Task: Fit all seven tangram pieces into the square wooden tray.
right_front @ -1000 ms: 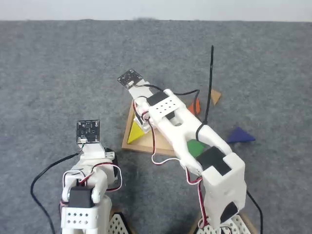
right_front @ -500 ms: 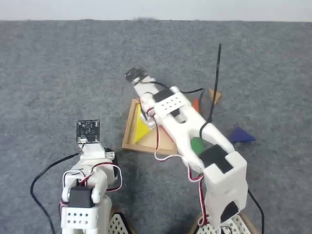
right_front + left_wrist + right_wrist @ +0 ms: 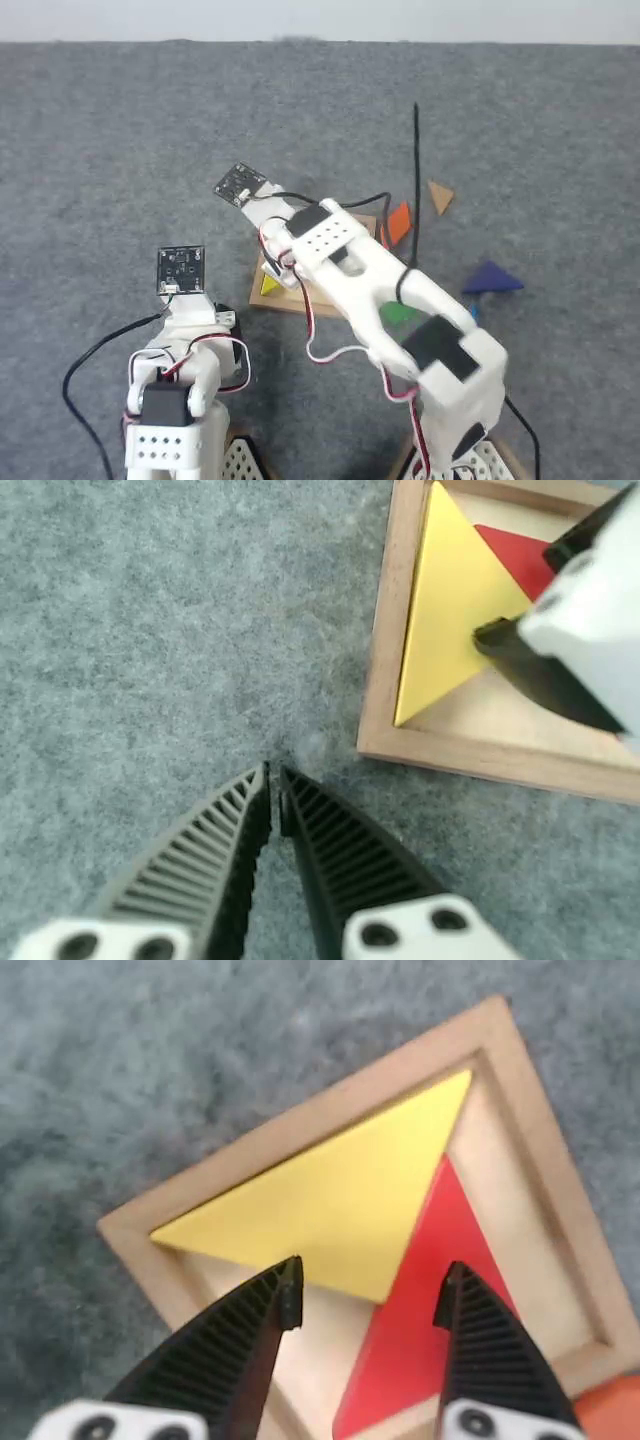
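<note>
A square wooden tray [image 3: 300, 1125] lies on a grey, carpet-like worktop [image 3: 120, 130]. Inside it a large yellow triangle [image 3: 330, 1200] lies flat with its long side against one rim wall, reaching into two of the tray's corners. A red triangle [image 3: 430, 1300] lies next to it on the tray floor, one edge meeting a short side of the yellow one. Bare wood shows on the rest of the floor.

The right hand [image 3: 372, 1295] hangs over the tray with its two fingers spread apart and nothing between them. One fingertip stands at the yellow triangle's inner edge and the other over the red triangle. In the left wrist view a dark finger of this hand meets the yellow triangle near its square corner; I cannot tell whether it presses on it.

The left hand [image 3: 275, 775] is low over the worktop just outside the tray's rim, near the corner that holds the yellow triangle's tip. Its ribbed fingers are closed together and hold nothing.

Outside the tray, on the side away from the left arm, an orange piece [image 3: 397, 222] lies just beside a corner. A small tan triangle [image 3: 438, 195] sits a little beyond it. A dark blue triangle [image 3: 492, 278] is well apart from the tray. A green piece [image 3: 400, 312] peeks from under the right arm; I cannot tell whether it lies within the tray.
</note>
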